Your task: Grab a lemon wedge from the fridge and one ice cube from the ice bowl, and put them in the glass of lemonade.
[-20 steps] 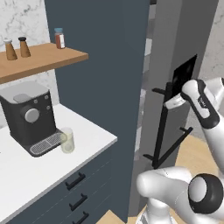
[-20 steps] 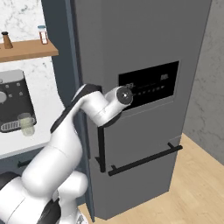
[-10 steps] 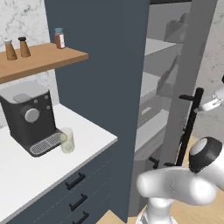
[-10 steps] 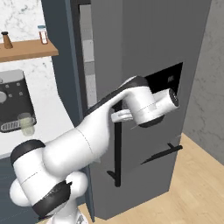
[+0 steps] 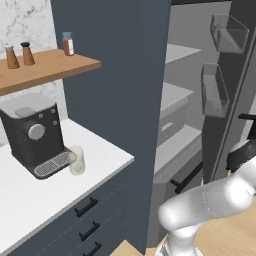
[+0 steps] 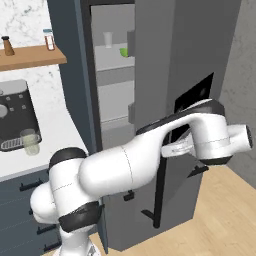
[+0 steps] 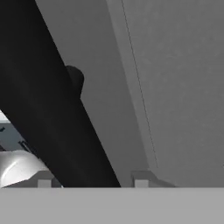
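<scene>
The grey fridge stands with its upper door swung wide. My gripper is open around that door's black bar handle, which runs between the two fingertips; from the right base camera the gripper sits against the door face. On the fridge's top shelf lies the small yellow-green lemon wedge, next to a clear colourless glass. The glass of lemonade stands on the white counter beside the coffee machine, also seen as the tumbler. The ice bowl and ice cube are out of view.
A black coffee machine stands on the counter. Above it a wooden shelf carries shakers and a jar. A dark blue cabinet panel sits between the counter and the fridge. The open door holds clear bins; grey shelves fill the fridge.
The fridge door has swung much wider with my gripper on its handle, moving right and outward. The shelves, the colourless glass and the lemon wedge have come into sight.
</scene>
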You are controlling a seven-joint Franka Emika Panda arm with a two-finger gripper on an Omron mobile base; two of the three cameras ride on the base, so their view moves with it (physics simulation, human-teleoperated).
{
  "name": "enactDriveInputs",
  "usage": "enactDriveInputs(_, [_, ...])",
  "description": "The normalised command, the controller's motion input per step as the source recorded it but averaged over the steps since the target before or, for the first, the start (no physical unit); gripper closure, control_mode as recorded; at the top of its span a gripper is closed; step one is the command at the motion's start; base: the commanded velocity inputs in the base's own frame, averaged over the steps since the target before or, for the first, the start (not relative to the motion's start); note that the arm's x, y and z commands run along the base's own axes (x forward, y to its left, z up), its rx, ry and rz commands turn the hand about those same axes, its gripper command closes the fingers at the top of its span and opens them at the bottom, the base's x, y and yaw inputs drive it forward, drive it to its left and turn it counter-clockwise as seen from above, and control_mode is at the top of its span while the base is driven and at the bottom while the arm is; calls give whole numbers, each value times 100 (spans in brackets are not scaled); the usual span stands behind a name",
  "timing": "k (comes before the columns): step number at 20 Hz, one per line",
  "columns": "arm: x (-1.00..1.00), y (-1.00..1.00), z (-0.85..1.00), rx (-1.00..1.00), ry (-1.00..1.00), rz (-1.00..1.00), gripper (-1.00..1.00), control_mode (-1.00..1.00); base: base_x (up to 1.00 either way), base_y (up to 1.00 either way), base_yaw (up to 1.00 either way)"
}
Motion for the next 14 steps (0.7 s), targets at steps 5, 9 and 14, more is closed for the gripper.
enactDriveInputs(5, [-61, 12, 29, -2, -13, -8, -100, -100, 0, 0, 0])
enactDriveInputs(9, [-35, 7, 28, -3, -25, -20, -100, -100, 0, 0, 0])
enactDriveInputs(14, [-24, 2, 48, -5, -25, -34, -100, -100, 0, 0, 0])
